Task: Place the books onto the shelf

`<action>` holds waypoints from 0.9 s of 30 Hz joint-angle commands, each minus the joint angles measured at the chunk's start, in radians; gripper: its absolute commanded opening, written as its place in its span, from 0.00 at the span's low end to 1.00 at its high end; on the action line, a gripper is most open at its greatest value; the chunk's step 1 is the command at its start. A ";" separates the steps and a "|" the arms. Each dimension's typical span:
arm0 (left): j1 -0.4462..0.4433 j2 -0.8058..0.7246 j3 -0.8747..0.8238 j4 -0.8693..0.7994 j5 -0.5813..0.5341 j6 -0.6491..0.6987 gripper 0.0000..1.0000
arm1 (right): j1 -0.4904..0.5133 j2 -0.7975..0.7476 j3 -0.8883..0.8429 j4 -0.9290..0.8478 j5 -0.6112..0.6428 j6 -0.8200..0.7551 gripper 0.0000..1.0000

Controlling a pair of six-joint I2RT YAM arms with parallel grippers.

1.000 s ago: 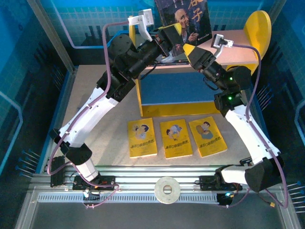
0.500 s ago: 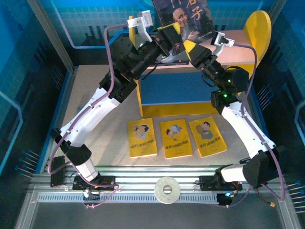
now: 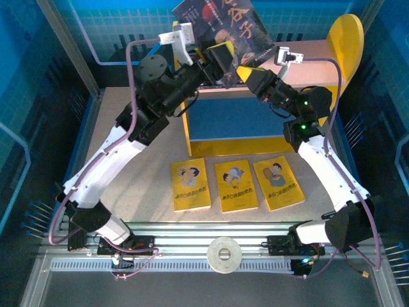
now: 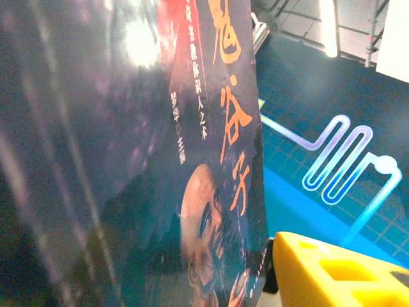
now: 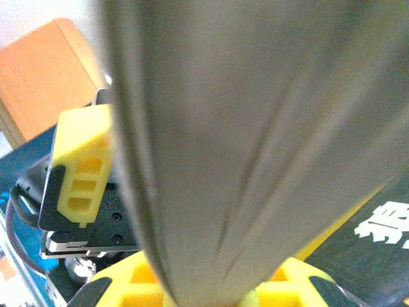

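Leftward the dark book (image 3: 223,25) has tipped, its lower edge clamped in my right pincer (image 3: 245,72) above the pink top of the shelf (image 3: 313,54). Whether my left pincer (image 3: 220,56) alongside grips it, I cannot tell. Three yellow books (image 3: 235,185) lie on the surface (image 3: 147,141) in front.

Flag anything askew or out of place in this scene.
The dark book over the shelf is tilted, its top leaning left, not upright. The right gripper has its jaws shut on its lower edge; the left gripper sits beside it. Three yellow books lie flat on the table, unshelved.
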 commanded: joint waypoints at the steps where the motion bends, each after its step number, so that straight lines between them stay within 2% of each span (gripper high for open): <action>1: -0.004 -0.109 -0.029 -0.102 -0.013 0.082 0.62 | -0.025 -0.053 0.067 -0.090 -0.129 -0.136 0.03; 4: 0.010 -0.169 -0.046 -0.229 -0.001 0.133 0.62 | -0.042 -0.082 0.090 -0.210 -0.204 -0.235 0.03; 9: 0.038 -0.270 -0.054 -0.409 0.027 0.197 0.66 | -0.061 -0.115 0.120 -0.418 -0.330 -0.388 0.03; 13: 0.054 -0.329 -0.055 -0.530 0.085 0.250 0.69 | -0.064 -0.144 0.108 -0.566 -0.375 -0.479 0.03; 18: 0.065 -0.348 -0.039 -0.620 0.199 0.293 0.71 | -0.061 -0.165 0.052 -0.573 -0.415 -0.484 0.03; 21: 0.067 -0.325 -0.002 -0.694 0.207 0.321 0.72 | -0.054 -0.166 0.032 -0.589 -0.441 -0.493 0.03; 27: 0.081 -0.290 0.009 -0.755 0.215 0.343 0.72 | -0.023 -0.163 0.043 -0.733 -0.489 -0.605 0.04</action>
